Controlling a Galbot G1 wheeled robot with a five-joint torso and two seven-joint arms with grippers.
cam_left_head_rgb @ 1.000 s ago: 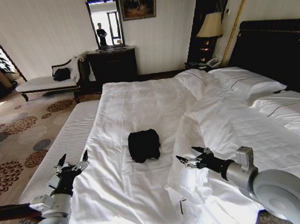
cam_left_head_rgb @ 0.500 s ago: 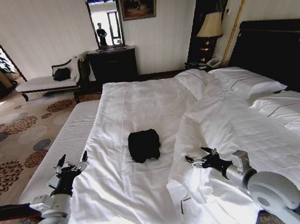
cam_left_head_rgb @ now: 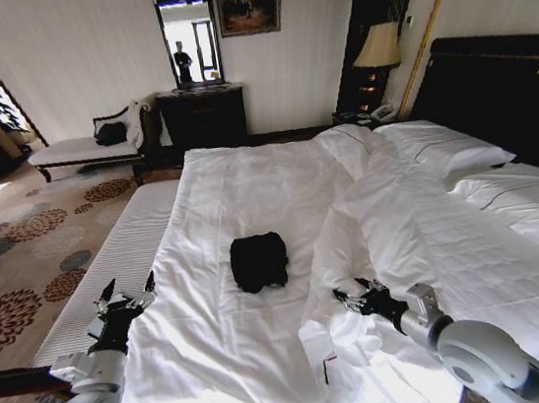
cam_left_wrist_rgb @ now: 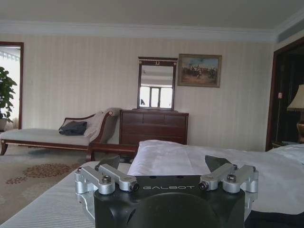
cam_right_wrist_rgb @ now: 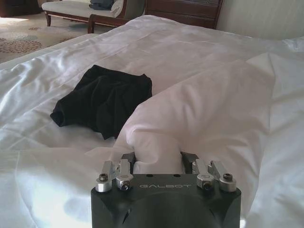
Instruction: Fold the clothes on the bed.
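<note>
White bed [cam_left_head_rgb: 249,194] in a hotel room, black T-shirt [cam_left_head_rgb: 258,261] crumpled at mid-mattress.
Left gripper [cam_left_head_rgb: 124,300] raised off the bed's left edge, fingers spread, holding nothing; right gripper [cam_left_head_rgb: 357,296] low beside the shirt, jaws closing around a bunched duvet [cam_right_wrist_rgb: 199,114] fold.

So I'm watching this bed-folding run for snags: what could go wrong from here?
1. The right tool is partly closed and pressed against a raised fold of the white duvet; closing or pulling could drag bedding instead of clothing.
2. The black T-shirt lies bunched in a compact heap on the bed, touched by neither tool, so a clean edge may be hard to find.
3. The left tool hovers open off the bed's left edge, apart from the shirt.
</note>
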